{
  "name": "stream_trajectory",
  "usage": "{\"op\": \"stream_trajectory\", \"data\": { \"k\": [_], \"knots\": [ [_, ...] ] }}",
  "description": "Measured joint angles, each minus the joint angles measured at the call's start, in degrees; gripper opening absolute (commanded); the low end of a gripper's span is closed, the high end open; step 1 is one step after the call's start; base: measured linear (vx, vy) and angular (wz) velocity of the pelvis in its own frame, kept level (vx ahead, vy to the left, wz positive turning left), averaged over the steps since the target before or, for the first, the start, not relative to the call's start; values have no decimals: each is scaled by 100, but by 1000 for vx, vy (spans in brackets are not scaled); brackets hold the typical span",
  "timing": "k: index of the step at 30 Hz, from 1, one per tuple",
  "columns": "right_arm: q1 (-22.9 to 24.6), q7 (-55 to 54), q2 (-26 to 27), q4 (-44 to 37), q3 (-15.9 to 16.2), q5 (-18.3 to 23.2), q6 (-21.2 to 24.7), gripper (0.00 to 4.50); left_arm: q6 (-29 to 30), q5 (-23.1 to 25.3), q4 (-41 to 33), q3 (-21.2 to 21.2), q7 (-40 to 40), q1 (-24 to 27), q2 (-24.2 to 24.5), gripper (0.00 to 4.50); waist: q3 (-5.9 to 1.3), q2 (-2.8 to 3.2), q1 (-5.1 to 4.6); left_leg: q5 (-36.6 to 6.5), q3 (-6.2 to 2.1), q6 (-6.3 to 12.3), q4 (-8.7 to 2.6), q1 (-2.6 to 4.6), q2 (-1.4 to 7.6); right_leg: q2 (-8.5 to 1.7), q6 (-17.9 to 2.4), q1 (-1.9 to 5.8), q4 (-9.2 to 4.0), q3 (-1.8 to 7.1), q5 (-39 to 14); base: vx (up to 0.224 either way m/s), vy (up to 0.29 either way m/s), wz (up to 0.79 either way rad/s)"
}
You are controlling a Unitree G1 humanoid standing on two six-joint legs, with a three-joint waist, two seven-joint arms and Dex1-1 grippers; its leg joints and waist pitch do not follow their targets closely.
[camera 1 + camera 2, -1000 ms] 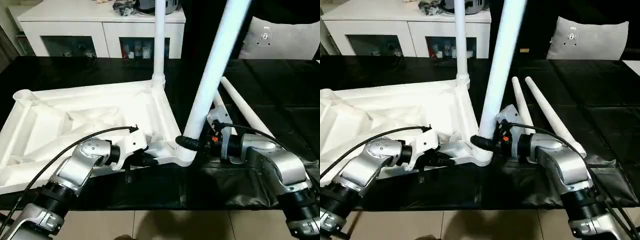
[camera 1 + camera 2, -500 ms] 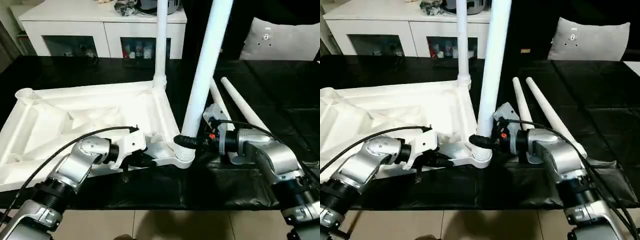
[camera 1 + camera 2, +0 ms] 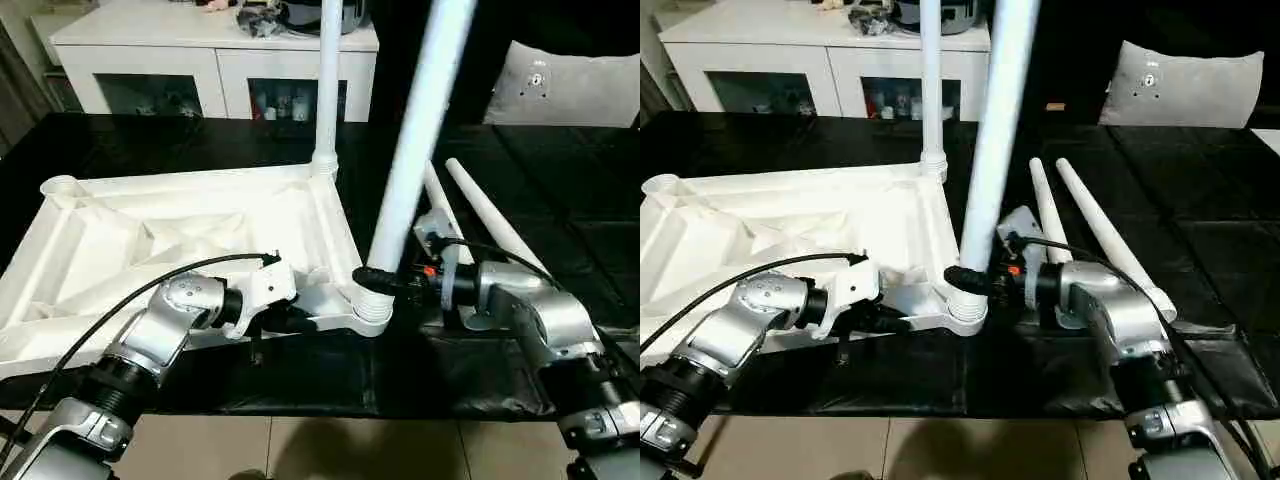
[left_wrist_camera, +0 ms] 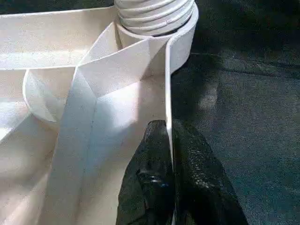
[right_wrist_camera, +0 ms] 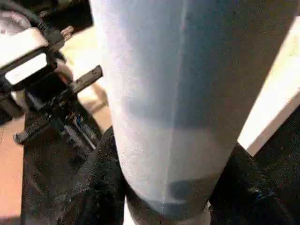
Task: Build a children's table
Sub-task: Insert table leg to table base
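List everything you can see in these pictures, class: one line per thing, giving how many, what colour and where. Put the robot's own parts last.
Table top: one, white, lying underside up on the black surface.
Fitted leg: one, white, upright in the far corner socket.
Held leg: one, white, leaning, base in the near corner socket.
Loose legs: two, white, lying side by side on the black surface right of the top.
Cabinet: one, white with glass doors, behind the work.
Cushion: one, grey, back right.
Left gripper: black, shut on the table top's near rim.
Right gripper: black, clasping the held leg's base.
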Motion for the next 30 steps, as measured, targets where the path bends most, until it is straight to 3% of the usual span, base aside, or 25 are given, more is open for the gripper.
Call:
{"op": "stream_trajectory", "data": {
  "k": [5, 9, 12, 18, 30],
  "knots": [
    [463, -291, 249, -81, -375, 241, -284, 188, 8, 4, 107, 26, 66, -12, -102, 0, -4, 27, 7, 0, 1, 0, 0, 23, -3, -3, 0, 24, -5, 4, 0, 0, 0, 0],
    [833, -409, 294, -341, -460, 249, -514, 188, 7, 7, 138, 24, 74, -16, -151, 0, -13, 63, 5, -1, 1, 0, -2, 24, -6, -6, 1, 33, -20, 4, -1, 0, 0, 0],
    [942, -456, 185, -569, -335, 88, -670, 188, 6, 6, 141, 17, 72, -15, -175, 0, -14, 100, 10, -1, 1, 0, -3, 23, -9, -7, 2, 38, -32, 4, -1, 0, 0, 0],
    [845, -415, -99, -838, 71, -375, -854, 188, -35, 25, 151, -9, 55, -23, -168, 0, -17, 111, 10, -2, 1, 1, -10, 31, -9, -7, 8, 51, -48, 4, -4, 0, 0, 0],
    [156, 296, -382, -499, 539, -649, -507, 188, -244, 65, 491, -141, -278, -306, -83, 0, -20, 92, 14, -2, 1, 0, -47, 34, -7, -4, 14, 52, -68, -5, -8, 0, 0, 0]
  ]
}}
